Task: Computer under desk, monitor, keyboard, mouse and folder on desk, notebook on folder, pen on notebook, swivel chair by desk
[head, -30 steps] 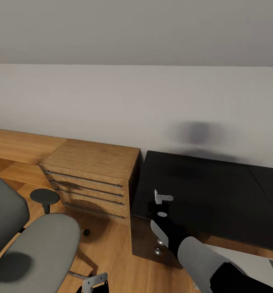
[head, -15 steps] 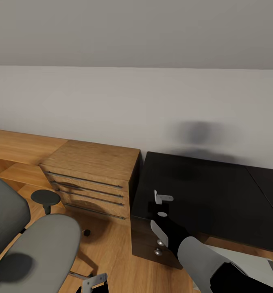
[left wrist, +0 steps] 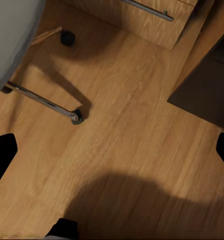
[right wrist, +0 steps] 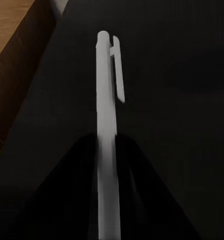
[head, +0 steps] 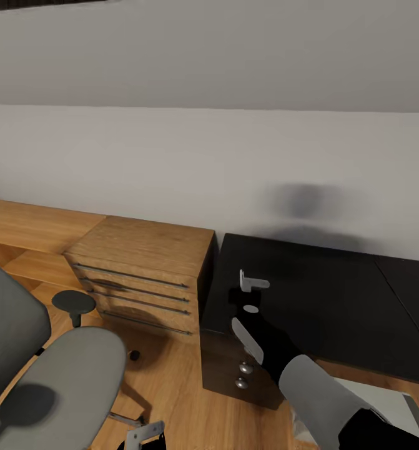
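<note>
My right gripper (head: pixel 250 301) hovers over the left end of the black desk (head: pixel 334 294), shut on the slim white pen (head: pixel 253 282). In the right wrist view the pen (right wrist: pixel 106 100) sticks out from between the black fingers (right wrist: pixel 76 175), clip end forward, above the dark desktop (right wrist: pixel 182 75). The grey swivel chair (head: pixel 59 375) stands on the floor at the left; its seat (left wrist: pixel 9 35) and a chrome leg (left wrist: pixel 41 100) show in the left wrist view. Beside the chair, low down, my left gripper (head: pixel 143 433) hangs open over the wood floor (left wrist: pixel 127 135).
An oak dresser (head: pixel 147 269) with metal bar handles stands against the wall, a narrow gap from the desk's left side. A black drawer unit (head: pixel 231 369) sits under the desk end. Low oak shelving (head: pixel 28 231) runs off to the left. A light grey surface (head: pixel 384 400) shows below the desk's front edge.
My right gripper has carried the pen farther out over the desk, away from me. The head view has tilted slightly. The chair and left gripper stay put.
</note>
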